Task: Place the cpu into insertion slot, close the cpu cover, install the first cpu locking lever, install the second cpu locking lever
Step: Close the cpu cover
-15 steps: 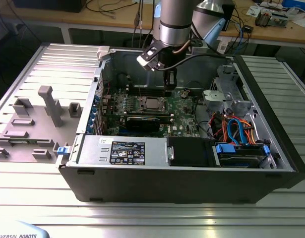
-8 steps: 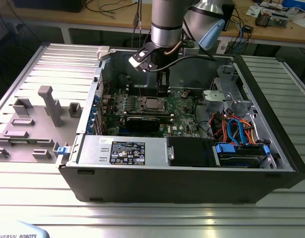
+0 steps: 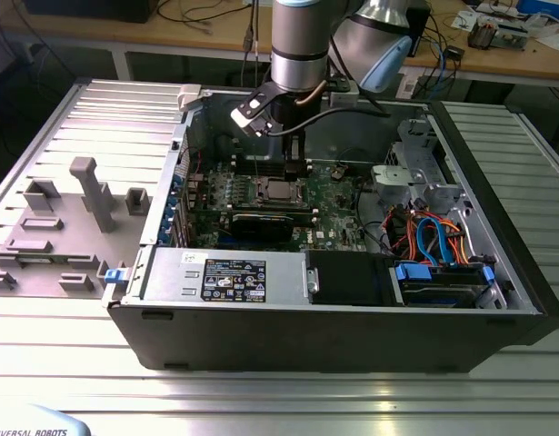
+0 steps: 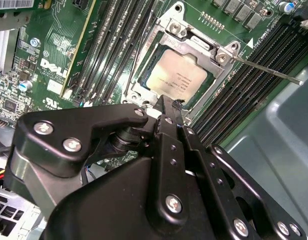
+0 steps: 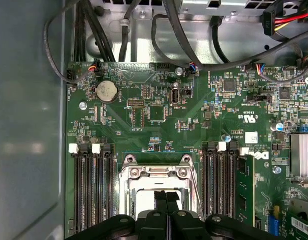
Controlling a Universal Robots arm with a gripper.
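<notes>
- The cpu (image 4: 176,77) lies flat in the insertion slot (image 4: 173,26), in the middle of the green motherboard (image 5: 159,115), so the first step looks done.
- The cpu cover (image 4: 199,44) appears folded down around the chip, its window framing the pale top. I judge that step done too.
- One thin locking lever (image 4: 266,70) juts free over the memory slots (image 4: 244,85) and seems unlatched, so the levers look like what is left.
- The gripper (image 4: 171,103) hangs just above the socket, toward its far side in the exterior view. Its fingers are pressed together and hold nothing.
- The gripper's black body hides part of the socket in both wrist views. I cannot make out the other lever, or whether the cover sits fully flat.
</notes>
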